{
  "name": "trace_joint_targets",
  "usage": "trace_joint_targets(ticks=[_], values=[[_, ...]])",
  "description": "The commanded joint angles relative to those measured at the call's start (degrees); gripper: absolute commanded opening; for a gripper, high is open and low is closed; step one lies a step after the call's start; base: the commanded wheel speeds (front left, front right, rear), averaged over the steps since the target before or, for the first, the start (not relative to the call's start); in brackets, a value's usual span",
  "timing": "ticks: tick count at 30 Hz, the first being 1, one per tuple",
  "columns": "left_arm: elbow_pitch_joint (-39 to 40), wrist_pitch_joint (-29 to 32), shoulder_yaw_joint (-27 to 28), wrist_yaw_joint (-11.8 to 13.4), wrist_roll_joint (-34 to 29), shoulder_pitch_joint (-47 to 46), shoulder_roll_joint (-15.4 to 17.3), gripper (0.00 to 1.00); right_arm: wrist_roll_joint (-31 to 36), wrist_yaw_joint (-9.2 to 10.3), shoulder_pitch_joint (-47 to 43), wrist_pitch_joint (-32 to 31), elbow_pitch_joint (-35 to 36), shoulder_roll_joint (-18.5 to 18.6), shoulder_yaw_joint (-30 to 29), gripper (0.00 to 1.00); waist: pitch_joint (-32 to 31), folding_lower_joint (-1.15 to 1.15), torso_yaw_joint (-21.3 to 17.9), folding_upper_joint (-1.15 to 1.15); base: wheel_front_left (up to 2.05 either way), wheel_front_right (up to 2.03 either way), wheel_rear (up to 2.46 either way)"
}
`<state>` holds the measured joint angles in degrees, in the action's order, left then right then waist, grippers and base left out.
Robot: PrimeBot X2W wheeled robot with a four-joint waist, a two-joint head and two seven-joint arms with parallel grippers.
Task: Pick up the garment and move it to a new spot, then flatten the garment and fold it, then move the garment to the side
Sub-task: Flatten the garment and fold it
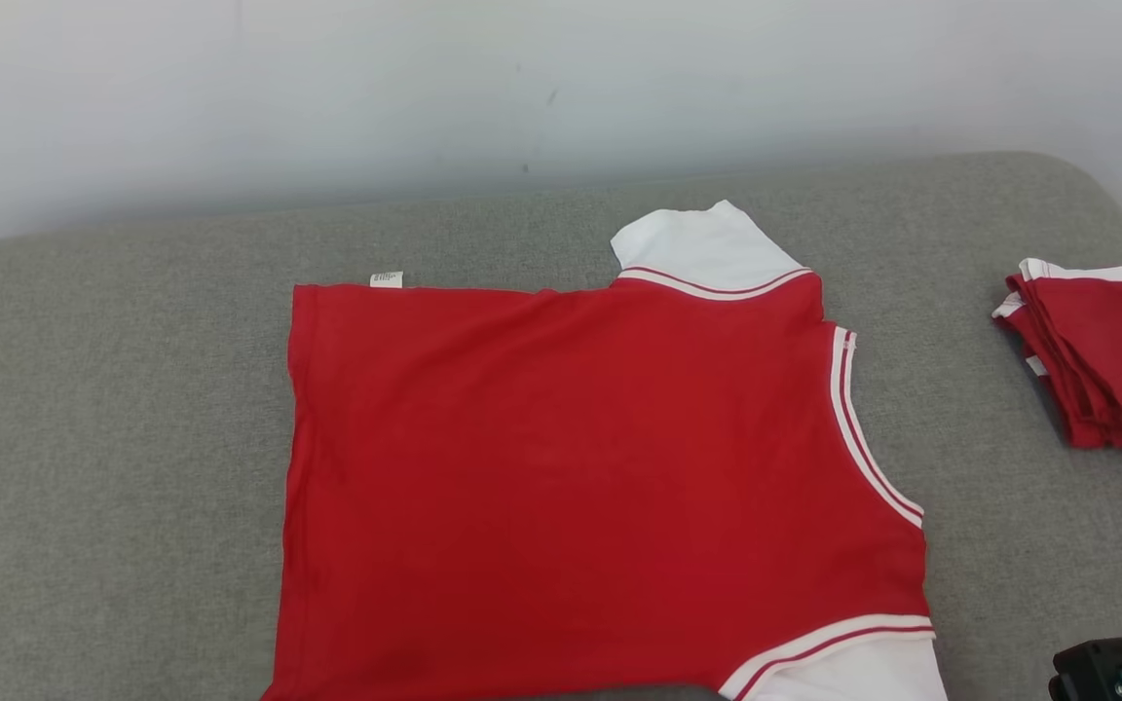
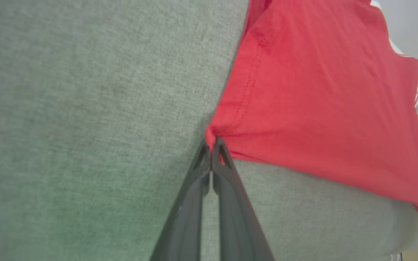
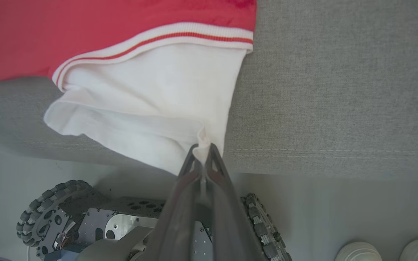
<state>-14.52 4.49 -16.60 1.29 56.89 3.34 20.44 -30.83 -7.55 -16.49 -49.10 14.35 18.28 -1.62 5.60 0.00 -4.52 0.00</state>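
Wheels (image 3: 45, 214) of the robot's base are showing below the front edge of the grey cushion (image 1: 113, 438) in the right wrist view. Just above them, the right gripper (image 3: 202, 148) is squeezing its fingers tight on the edge of the near sleeve (image 3: 151, 101), white cloth that is hanging over the cushion's front. The left gripper (image 2: 212, 141) is pinching the red hem corner of the garment (image 1: 580, 467), its jaws pressing together on the fabric. The garment is lying spread flat across the middle of the cushion, with its hem pointing to the robot's left and its neckline to the right. Farther back, the far sleeve (image 1: 702, 243) is sticking out white, and a small label (image 1: 387, 279) is peeking from the far left corner. A folded stack (image 1: 1111, 360) of red and white clothes is sitting well apart at the right end. A pale wall (image 1: 522, 88) is rising behind.
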Motion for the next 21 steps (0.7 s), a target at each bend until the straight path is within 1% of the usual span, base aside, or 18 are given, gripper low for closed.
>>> trace_joint_targets(ticks=[1, 3, 6, 9, 12, 16, 21], values=[[0.74, 0.21, 0.60, 1.00, -0.16, 1.42, 0.81, 0.00, -0.28, 0.16, -0.92, -0.90, 0.34, -0.44, -0.51, 0.00, 0.08, 0.00, -0.07, 0.00, 0.00, 0.00, 0.00], [2.28, 0.35, 1.01, 1.69, -0.07, 2.14, 1.48, 0.00, -0.64, 0.16, -1.41, -1.74, 0.96, -0.96, -0.68, 0.00, 0.16, 0.00, -0.08, 0.00, 0.00, 0.00, 0.00], [3.71, 0.07, 1.27, 2.30, -0.53, 2.59, 1.94, 0.00, -0.79, 0.16, -1.11, -1.13, 1.90, -1.15, -0.77, 0.00, 0.28, 0.00, -0.05, 0.00, 0.00, 0.00, 0.00], [6.26, -1.02, 2.04, 2.23, -0.01, 2.34, 1.53, 0.00, -0.23, 0.16, 0.93, 2.21, 3.15, -0.42, -0.35, 0.00, 0.51, 0.00, 0.08, 0.00, 0.00, 0.00, 0.00], [8.05, -1.70, 2.25, 2.53, 0.04, 1.31, 0.96, 0.00, 1.06, 0.16, 3.68, 6.92, 3.47, 0.78, 0.22, 0.00, 0.74, 0.00, 0.27, 0.00, 0.00, 0.00, 0.00], [9.38, -1.43, 1.83, 2.92, -0.15, -0.55, 0.19, 0.00, 3.00, 0.16, 8.14, 12.90, 2.10, 2.99, 1.02, 0.00, 1.18, 0.00, 0.88, 0.00, 0.00, 0.00, 0.00], [9.64, -0.73, 0.86, 3.43, -0.72, -3.99, -1.00, 0.00, 5.20, 0.16, 14.00, 18.40, -0.72, 6.16, 2.71, 0.00, 2.02, 0.00, 2.12, 0.00, 0.00, 0.00, 0.00]])
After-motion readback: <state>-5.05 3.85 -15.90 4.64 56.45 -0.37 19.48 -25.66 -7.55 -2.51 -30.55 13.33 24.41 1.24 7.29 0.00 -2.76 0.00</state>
